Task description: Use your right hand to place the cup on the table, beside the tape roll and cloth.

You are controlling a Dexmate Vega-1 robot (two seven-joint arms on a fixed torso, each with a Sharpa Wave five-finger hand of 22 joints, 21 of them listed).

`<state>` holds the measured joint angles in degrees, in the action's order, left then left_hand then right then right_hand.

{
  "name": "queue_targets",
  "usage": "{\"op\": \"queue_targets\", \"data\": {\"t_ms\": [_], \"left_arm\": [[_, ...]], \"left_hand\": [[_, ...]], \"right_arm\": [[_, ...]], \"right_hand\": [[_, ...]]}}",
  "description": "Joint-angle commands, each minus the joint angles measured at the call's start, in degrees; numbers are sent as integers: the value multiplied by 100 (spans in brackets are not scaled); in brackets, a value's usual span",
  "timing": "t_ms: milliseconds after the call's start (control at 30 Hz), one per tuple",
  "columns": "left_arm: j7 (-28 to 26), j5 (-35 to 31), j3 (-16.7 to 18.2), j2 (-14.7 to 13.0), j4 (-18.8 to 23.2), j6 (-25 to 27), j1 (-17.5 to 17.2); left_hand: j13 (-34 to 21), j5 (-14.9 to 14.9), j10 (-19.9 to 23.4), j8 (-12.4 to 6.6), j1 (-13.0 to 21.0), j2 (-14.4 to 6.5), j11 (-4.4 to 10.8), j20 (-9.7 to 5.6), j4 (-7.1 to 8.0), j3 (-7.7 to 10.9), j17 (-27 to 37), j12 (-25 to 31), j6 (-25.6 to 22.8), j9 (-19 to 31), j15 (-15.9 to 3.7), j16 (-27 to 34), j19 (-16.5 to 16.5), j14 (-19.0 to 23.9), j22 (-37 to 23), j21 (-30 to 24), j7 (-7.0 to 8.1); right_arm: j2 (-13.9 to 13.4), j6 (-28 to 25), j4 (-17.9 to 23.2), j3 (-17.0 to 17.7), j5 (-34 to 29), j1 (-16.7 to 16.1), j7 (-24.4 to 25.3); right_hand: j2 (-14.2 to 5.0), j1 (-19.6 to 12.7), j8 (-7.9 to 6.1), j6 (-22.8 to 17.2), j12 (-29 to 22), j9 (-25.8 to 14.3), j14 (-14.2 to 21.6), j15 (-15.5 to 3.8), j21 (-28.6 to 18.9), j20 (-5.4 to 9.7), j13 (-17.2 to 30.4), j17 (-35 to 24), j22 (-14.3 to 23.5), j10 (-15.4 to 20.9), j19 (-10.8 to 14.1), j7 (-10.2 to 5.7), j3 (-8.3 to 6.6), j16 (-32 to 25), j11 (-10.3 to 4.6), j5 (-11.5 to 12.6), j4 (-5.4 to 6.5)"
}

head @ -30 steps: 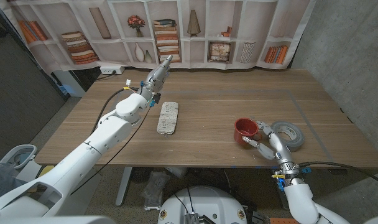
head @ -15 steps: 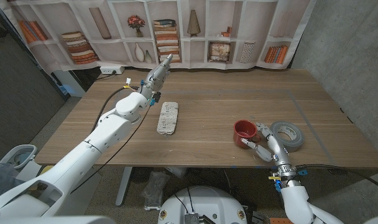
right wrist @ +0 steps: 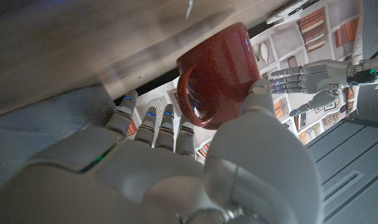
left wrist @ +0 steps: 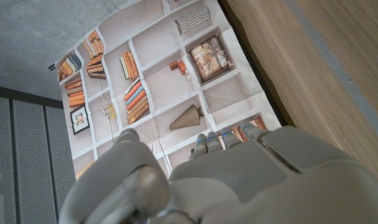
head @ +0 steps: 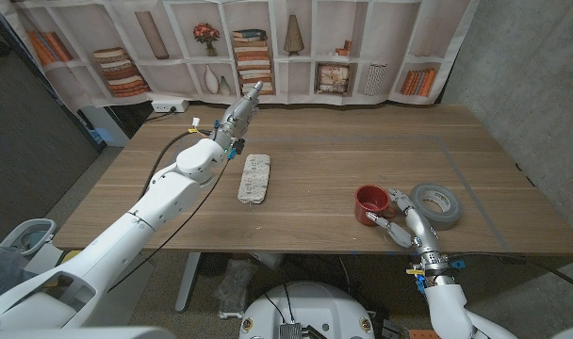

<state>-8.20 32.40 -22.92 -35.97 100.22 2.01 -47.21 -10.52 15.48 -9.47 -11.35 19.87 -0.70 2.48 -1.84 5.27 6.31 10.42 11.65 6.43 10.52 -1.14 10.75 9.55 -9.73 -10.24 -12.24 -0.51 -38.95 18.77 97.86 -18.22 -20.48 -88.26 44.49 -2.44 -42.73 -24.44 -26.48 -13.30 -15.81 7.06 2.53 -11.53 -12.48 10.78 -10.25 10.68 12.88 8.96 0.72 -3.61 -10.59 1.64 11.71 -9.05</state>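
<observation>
The red cup (head: pixel 369 204) stands upright on the table (head: pixel 315 155), just left of the grey tape roll (head: pixel 435 204). The patterned folded cloth (head: pixel 255 178) lies further left. My right hand (head: pixel 405 224) is at the front edge, just right of the cup, with its fingers spread on either side of the cup's near side. In the right wrist view the cup (right wrist: pixel 217 71) has its handle towards my straight fingers (right wrist: pixel 156 127), and the thumb reaches its wall; whether it touches I cannot tell. My left hand (head: pixel 240 110) is held above the far left of the table, fingers straight, holding nothing.
A bookshelf-print backdrop (head: pixel 296 47) hangs behind the table's far edge. A strip of tape marks a rectangle on the table's right part (head: pixel 466 179). Bare wood lies between the cloth and the cup.
The cup has sunk slightly towards the front edge and sits on the table. My right hand has come down slightly, still beside the cup. The left arm has not moved.
</observation>
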Motion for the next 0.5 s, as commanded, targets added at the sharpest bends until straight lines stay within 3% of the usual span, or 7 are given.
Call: {"op": "queue_targets", "data": {"t_ms": [33, 500], "left_arm": [[-14, -48, -80, 59, -29, 52, 73], [7, -78, -145, 138, -117, 49, 148]], "left_hand": [[-22, -20, 26, -2, 7, -66, -17, -18, -1, -16, 11, 3, 1, 32, 37, 0, 334, -166, -31, 11, 8], [-22, -22, 23, -3, 9, -72, -16, -18, -2, -27, 11, 1, -2, 32, 39, 3, 333, -160, -31, 15, 6]], "right_arm": [[-68, 28, -157, -94, 148, 76, 36], [-174, -142, -133, -169, 226, 96, -45]], "right_hand": [[-523, -499, -15, -975, 17, -823, 4, -60, -7, 10, 20, -37, 15, 49, -5, -982, -209, -14, -25, 33, 169], [-525, -493, 11, -1014, 32, -781, -22, -81, 8, 12, 20, -45, 17, 22, -58, -1050, -226, -10, -39, 33, 176]]}}
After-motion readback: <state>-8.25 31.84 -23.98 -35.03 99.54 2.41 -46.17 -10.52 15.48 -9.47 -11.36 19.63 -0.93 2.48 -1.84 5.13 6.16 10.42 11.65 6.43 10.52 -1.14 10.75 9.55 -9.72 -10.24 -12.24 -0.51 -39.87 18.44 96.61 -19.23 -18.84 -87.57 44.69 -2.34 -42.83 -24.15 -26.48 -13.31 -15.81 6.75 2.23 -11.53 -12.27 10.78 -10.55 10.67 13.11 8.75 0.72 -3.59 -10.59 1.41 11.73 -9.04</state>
